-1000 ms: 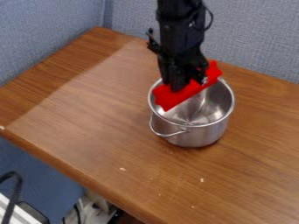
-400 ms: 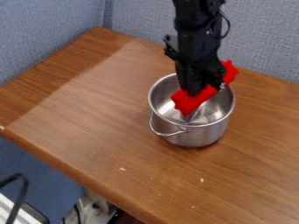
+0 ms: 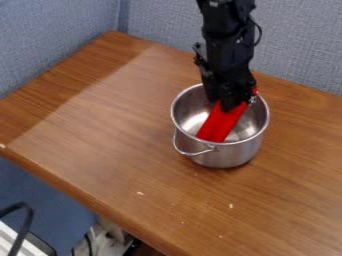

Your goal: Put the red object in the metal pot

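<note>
The metal pot stands on the right part of the wooden table, its wire handle hanging toward the front. The red object lies slanted inside the pot, low end on the bottom and upper end up near the far rim. My gripper points down into the pot, its dark fingers right at the bar's upper end. The fingers look narrow, and the view does not show whether they still pinch the bar or have let it go.
The brown wooden table stretches to the left and front of the pot. A blue partition wall rises behind it. The table's front edge drops to the floor, where cables lie.
My gripper has sunk into the pot and shifted slightly right. The red object went from being held above the rim to lying slanted inside the pot.
</note>
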Motion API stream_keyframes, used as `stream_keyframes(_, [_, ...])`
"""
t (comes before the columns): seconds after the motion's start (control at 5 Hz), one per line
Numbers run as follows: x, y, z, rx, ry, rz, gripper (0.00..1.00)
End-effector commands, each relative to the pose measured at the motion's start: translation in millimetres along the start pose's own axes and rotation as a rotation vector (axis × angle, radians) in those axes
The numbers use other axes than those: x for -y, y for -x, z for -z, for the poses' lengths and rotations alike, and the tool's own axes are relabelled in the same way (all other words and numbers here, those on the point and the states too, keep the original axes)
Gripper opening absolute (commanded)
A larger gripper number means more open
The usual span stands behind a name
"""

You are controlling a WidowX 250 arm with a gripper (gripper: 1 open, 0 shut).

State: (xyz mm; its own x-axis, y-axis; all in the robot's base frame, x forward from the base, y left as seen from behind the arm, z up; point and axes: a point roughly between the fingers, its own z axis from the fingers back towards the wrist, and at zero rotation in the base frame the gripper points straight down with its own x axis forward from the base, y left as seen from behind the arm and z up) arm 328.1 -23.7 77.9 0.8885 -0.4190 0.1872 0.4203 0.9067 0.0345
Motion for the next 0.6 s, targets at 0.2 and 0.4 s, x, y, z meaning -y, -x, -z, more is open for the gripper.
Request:
stream_keyframes(0.2, [-3, -7.0, -1.9, 0.045, -0.017, -0.014, 1.00])
stream_keyframes(0.4, [3, -5.0, -1.6, 0.045, -0.022, -0.049, 1.00])
